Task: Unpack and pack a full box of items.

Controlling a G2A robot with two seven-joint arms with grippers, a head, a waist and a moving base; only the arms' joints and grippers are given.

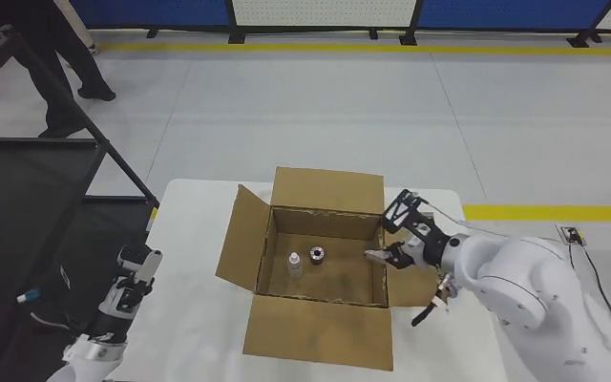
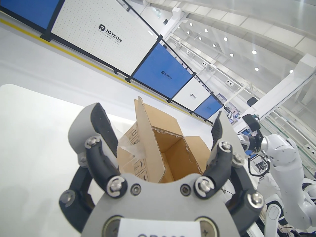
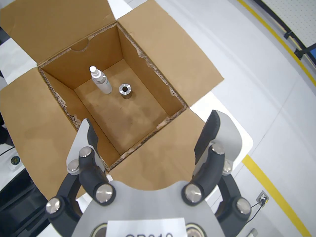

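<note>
Reaching in comes next, I'd say. See the right claw (image 1: 380,254) above the right rim of the box (image 1: 315,334), mid-frame in the top view? Its fingers are spread with nothing in them.

— Unpacking, then?

Looks that way to me, though only two things are inside. They stand on the box floor, left of its middle and toward the far wall: a spray bottle (image 1: 295,265) and, just beside it, a metal ring (image 1: 316,255). They are apart, not touching.

— Which way does the bottle sit?

Upright, with its long axis vertical and the white nozzle on top. The ring stands on end too, bore facing up.

— So what does the grab call for?

The claw would have to drop past the right wall, cross the floor and close on the bottle's body from the sides. It mustn't tip the bottle or knock the ring, because a tall, narrow thing like that topples easily.

— And the left claw (image 1: 143,260)?

It's at the lower left of the frame, by the left edge of the bench (image 1: 196,306), well apart from the box. It's spread wide and empty as well.
</note>
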